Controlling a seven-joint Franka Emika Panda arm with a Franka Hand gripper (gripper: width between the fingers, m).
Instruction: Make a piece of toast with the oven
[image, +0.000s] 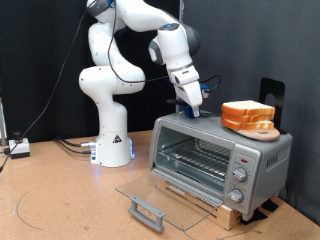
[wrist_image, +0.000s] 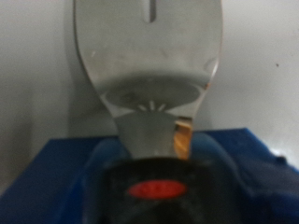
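The silver-grey oven (image: 215, 160) stands on a wooden board, its glass door (image: 150, 190) folded down flat with the bar handle (image: 147, 212) at the front. The wire rack inside looks bare. My gripper (image: 191, 108) is lowered onto the oven's top, left of a pile of bread slices (image: 248, 117). In the wrist view the gripper (wrist_image: 154, 177) is open around the dark handle of a metal spatula (wrist_image: 149, 65), whose blade points away over a grey surface. A thin orange-brown sliver (wrist_image: 182, 135) shows beside the blade. No single slice of toast shows apart from the pile.
The robot's white base (image: 112, 140) stands at the exterior view's left, with cables (image: 60, 145) on the table. A black stand (image: 271, 95) rises behind the oven. The knobs (image: 240, 180) are on the oven's right side.
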